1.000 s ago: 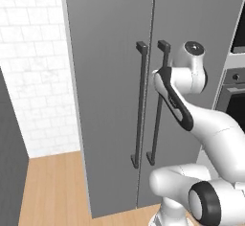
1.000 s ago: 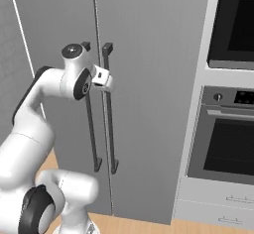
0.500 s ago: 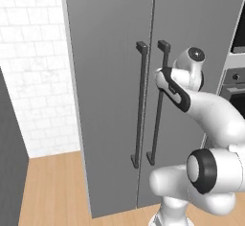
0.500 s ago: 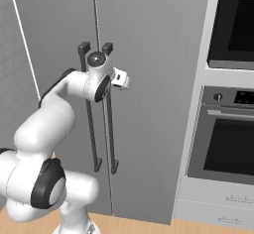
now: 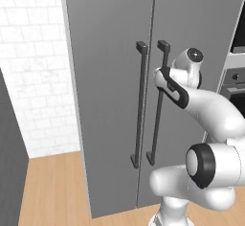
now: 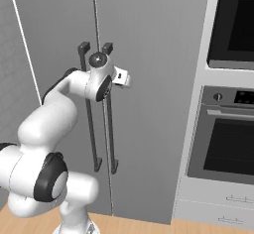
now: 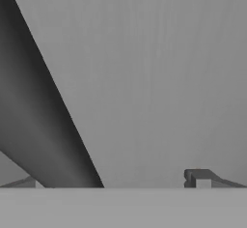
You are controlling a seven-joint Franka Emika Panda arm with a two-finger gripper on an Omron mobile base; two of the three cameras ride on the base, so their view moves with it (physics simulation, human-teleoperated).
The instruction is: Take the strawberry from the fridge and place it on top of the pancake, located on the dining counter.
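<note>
Two closed doors are blocking the way into the fridge (image 5: 110, 76).

Two dark bar handles (image 5: 140, 105) are standing side by side at centre frame in the left base view; two ovens (image 6: 225, 134) are sitting stacked at the right edge of the right base view. One gripper (image 7: 118, 181) is hovering with its fingers spread wide, gripping nothing, a fingertip (image 7: 198, 178) at lower right of the hand view and a handle slanting across the lower left there, whether touching is unclear. The strawberry is sitting unseen behind the doors.
</note>
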